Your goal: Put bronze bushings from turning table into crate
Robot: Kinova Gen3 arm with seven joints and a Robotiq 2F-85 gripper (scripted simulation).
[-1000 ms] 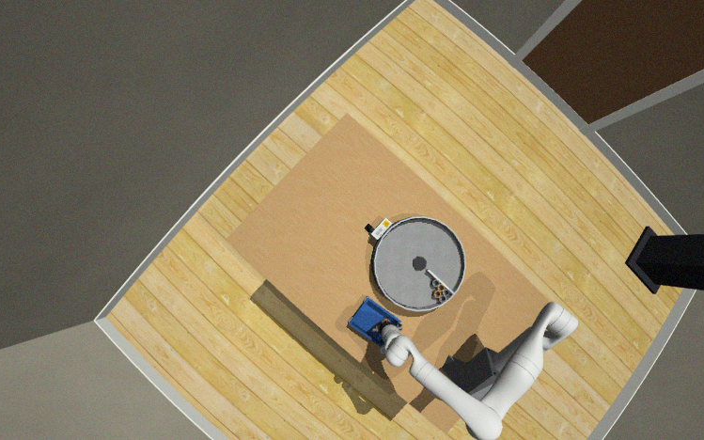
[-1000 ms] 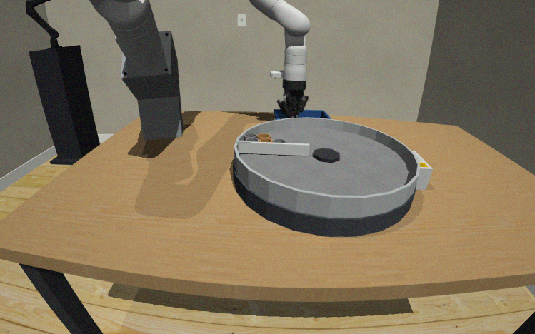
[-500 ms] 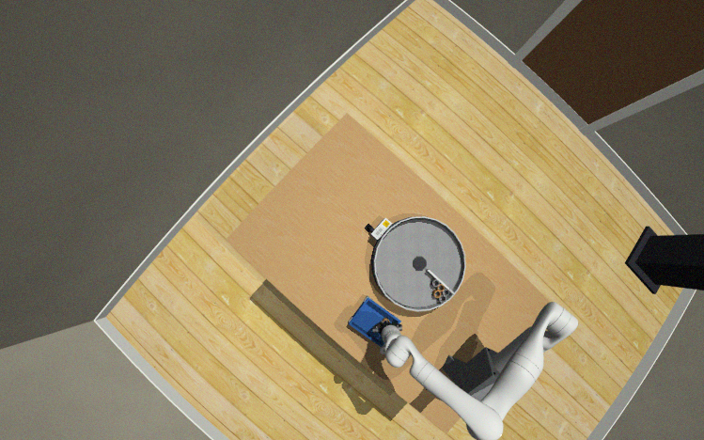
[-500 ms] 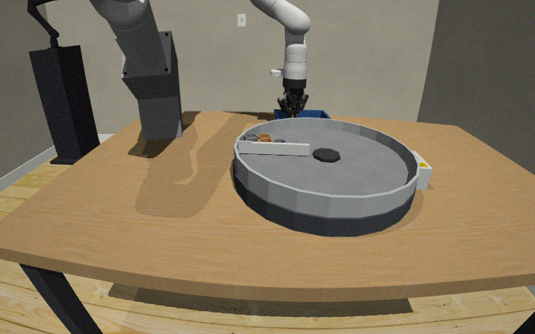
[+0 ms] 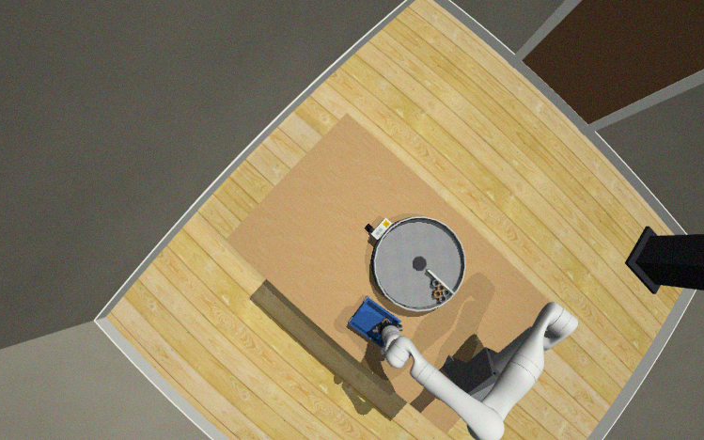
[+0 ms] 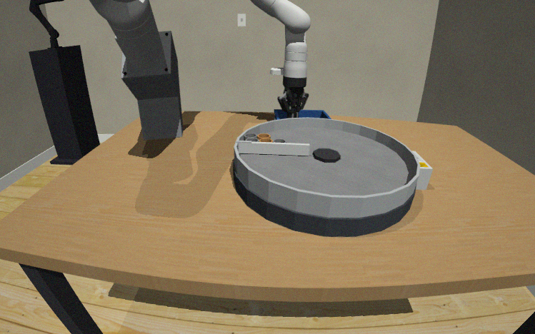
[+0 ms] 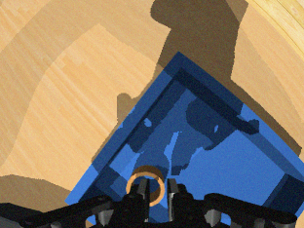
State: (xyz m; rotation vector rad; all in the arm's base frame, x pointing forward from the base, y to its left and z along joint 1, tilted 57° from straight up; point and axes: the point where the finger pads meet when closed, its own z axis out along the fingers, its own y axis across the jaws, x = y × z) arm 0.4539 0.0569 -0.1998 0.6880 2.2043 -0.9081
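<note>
Pale planks (image 5: 452,92) (image 6: 11,286) floor the room around the wooden table (image 5: 310,191) (image 6: 177,249); I cannot tell whether the gripper (image 5: 383,326) (image 6: 293,115) (image 7: 158,189) holds anything.

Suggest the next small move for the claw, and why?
I'd ease the claw open: it's over the crate, one finger inside the bronze bushing, the other outside. Can't tell whether it's gripped; opening should free it either way.
</note>
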